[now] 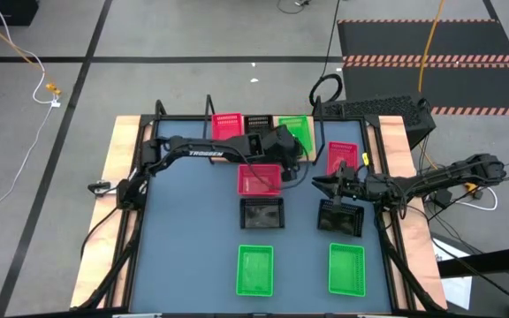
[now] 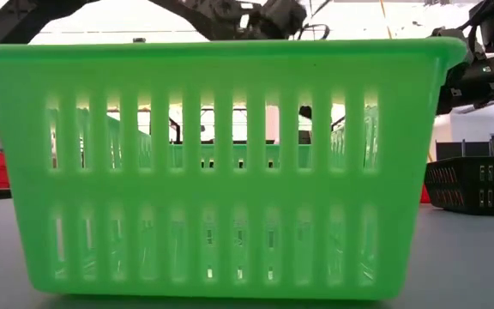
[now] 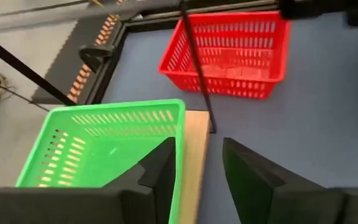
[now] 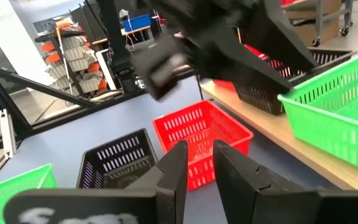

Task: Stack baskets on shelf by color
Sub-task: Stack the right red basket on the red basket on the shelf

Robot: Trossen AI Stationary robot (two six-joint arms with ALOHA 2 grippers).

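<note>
Here, left tool parted, astride green basket wall

You were working in a robotics lab or workshop: the desk stood on a bare grey concrete floor marked with dark lines, loose cables trailing across it, a black mat with striped hazard edging to one side, and storage racks holding bins in the room behind.
</note>
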